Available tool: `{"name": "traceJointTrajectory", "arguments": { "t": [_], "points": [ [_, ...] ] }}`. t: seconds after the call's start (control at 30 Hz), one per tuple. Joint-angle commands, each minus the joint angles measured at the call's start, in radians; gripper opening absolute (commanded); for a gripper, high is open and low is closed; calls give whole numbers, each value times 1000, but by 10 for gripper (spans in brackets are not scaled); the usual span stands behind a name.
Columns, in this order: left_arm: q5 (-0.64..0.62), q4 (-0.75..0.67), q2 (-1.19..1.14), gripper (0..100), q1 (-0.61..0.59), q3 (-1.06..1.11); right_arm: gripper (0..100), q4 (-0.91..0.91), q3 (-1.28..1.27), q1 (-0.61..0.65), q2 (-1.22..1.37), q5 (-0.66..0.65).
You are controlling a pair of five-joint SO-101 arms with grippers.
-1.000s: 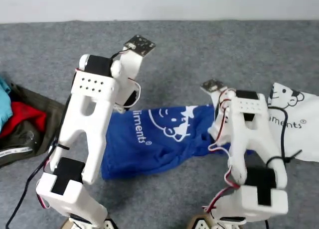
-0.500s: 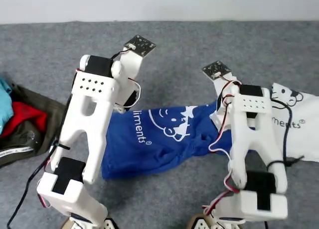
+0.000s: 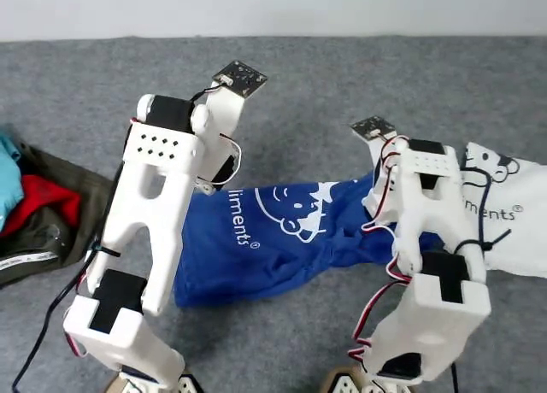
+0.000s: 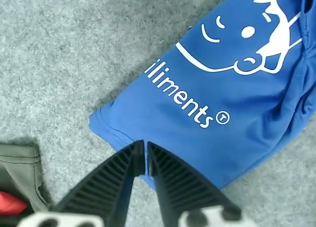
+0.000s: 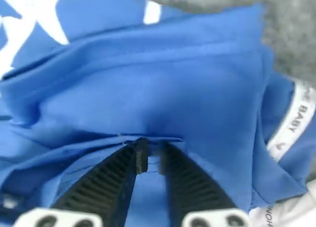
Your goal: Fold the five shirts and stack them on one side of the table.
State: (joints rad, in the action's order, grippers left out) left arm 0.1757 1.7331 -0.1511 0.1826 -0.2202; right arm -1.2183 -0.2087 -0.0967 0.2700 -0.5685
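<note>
A blue shirt [image 3: 282, 239] with white print lies crumpled across the middle of the grey table. In the left wrist view my left gripper [image 4: 144, 150] is shut above the hem at the blue shirt's [image 4: 222, 89] end nearest the pile. At the shirt's other end, my right gripper [image 5: 152, 160] is pinched on a fold of blue fabric [image 5: 148, 89]. In the high view both white arms, left [image 3: 162, 205] and right [image 3: 423, 205], hide their grippers. A white shirt [image 3: 513, 214] lies flat at the right edge, partly under the right arm.
At the left edge lies a pile of shirts: teal [image 3: 7, 184], red [image 3: 38, 201] and olive [image 3: 60, 231]. The olive cloth [image 4: 19, 172] also sits close beside the left gripper. Bare grey table [image 3: 342, 85] stretches behind the arms.
The right arm has swung forward and to the right over the blue shirt's end, and more blue fabric shows beneath it. The left arm has stayed still.
</note>
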Motion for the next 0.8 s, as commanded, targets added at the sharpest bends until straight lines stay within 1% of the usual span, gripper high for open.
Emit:
{"name": "traceJointTrajectory", "arguments": {
  "t": [0.0,0.17,0.33,0.5,0.77],
  "points": [
    [12,20,48,19,-3,-7,8,-15,49,-12,-59,-12],
    [12,20,48,19,-3,-7,9,-47,48,-8,-171,-15],
    [11,20,48,19,-3,-7,28,-90,48,-12,-220,-57],
    [11,20,46,19,-3,-7,150,-116,41,-13,-166,-66],
    [11,21,46,19,-3,-7,153,-53,48,-21,-8,-64]
  ]
}}
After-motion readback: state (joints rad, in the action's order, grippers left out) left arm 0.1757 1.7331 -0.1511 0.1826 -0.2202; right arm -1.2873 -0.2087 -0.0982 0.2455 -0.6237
